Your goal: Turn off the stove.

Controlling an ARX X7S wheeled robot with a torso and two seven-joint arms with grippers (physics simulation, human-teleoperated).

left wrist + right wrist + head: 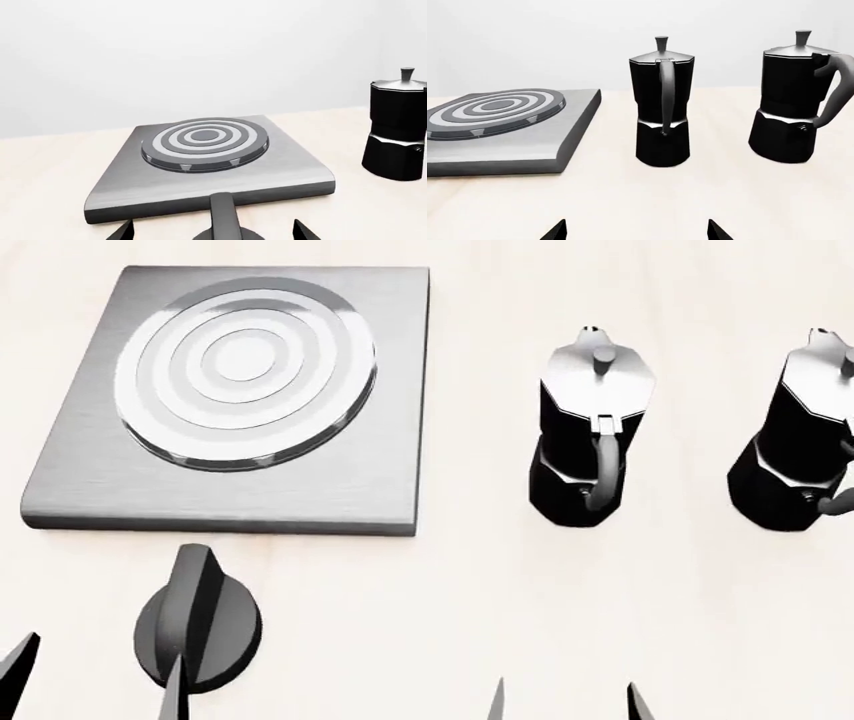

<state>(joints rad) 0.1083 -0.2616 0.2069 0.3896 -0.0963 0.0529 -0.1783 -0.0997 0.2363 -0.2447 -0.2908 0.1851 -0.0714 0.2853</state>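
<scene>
The stove is a flat grey slab with a ringed round burner, lying at the left of the pale table. Its black ridged knob lies on the table just in front of the slab. My left gripper is open near the knob. In the left wrist view the knob sits centred between the two spread fingertips of the left gripper, neither touching it, with the stove beyond. My right gripper is open and holds nothing, short of the pots.
Two black-and-silver moka pots stand right of the stove, one beside the slab and one at the view's right edge. The right wrist view shows the same pots ahead. A pale table carries everything.
</scene>
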